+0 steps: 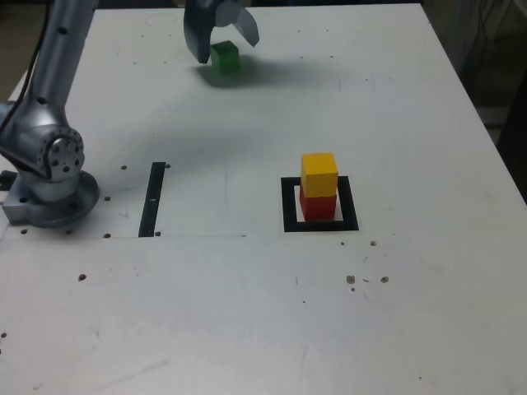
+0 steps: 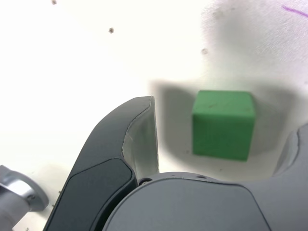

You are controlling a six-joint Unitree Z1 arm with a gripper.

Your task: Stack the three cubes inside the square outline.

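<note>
Wrist view shows the gripper [image 2: 216, 159] with its jaws spread apart on either side of the green cube [image 2: 223, 124], which sits on the bench [image 2: 72, 57] between them with a clear gap to the one finger [image 2: 139, 139] in plain sight; nothing is clamped. The other finger only shows as a dark edge at the border of that picture.

Exterior view puts the gripper [image 1: 221, 51] at the far end of the bench [image 1: 247, 313], left of centre, straddling the green cube [image 1: 225, 57]. The cube stands well short of the bench's far edge, and bare surface lies all around it.

Well apart from it, nearer and toward the exterior view's right, the yellow cube [image 1: 319, 174] sits on the red cube [image 1: 317, 206], and that pair stands inside the square outline [image 1: 290, 206]. The red cube rests on the pale centre with the black border showing on all sides. The yellow cube's top face is bare, with open air above it.

A narrow black strip [image 1: 153, 199] lies left of the outline, near the arm's base [image 1: 51, 185] at the bench's left edge. Between the green cube and the stack the bench is open, marked only by small dark specks. The right and near stretches of the bench are likewise open.
</note>
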